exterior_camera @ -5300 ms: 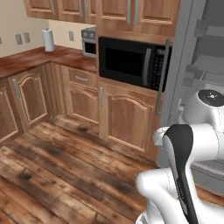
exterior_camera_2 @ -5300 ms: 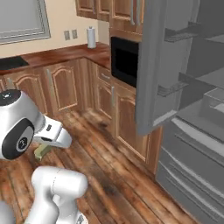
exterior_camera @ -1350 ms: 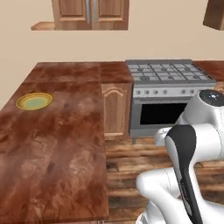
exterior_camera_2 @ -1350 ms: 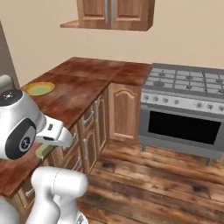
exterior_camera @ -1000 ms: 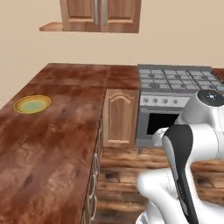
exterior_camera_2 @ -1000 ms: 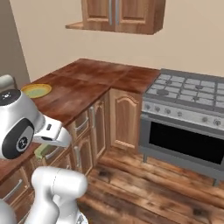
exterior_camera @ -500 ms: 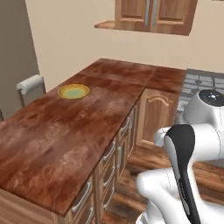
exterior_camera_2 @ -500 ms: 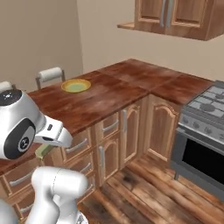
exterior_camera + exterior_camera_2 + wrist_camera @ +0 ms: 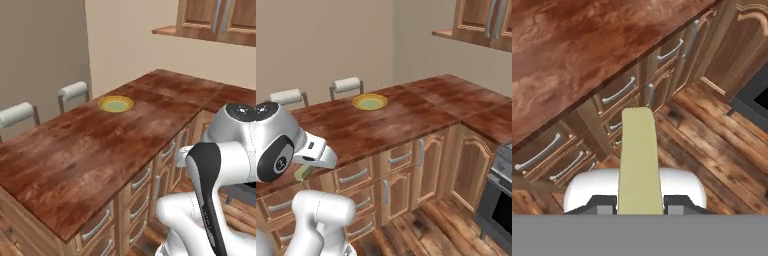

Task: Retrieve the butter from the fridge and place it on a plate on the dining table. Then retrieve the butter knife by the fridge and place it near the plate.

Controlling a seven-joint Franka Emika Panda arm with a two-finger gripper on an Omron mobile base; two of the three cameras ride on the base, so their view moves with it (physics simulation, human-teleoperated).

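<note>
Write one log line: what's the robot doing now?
gripper: shut on pale-yellow butter stick | yellow-rimmed round plate: bare, on reddish-brown wooden table

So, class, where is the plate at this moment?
In the left base view the plate lies on the dining table, near its far edge beside the cushioned stools; in the right base view it sits left of centre.

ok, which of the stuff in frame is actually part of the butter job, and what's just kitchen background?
Part of the job:
- butter, held in the jaws of the gripper
- plate, yellow rim, bare, on the dining table

Just background:
- two stools at the table's far side
- drawers under the tabletop
- wall cabinets
- stove at right
</note>
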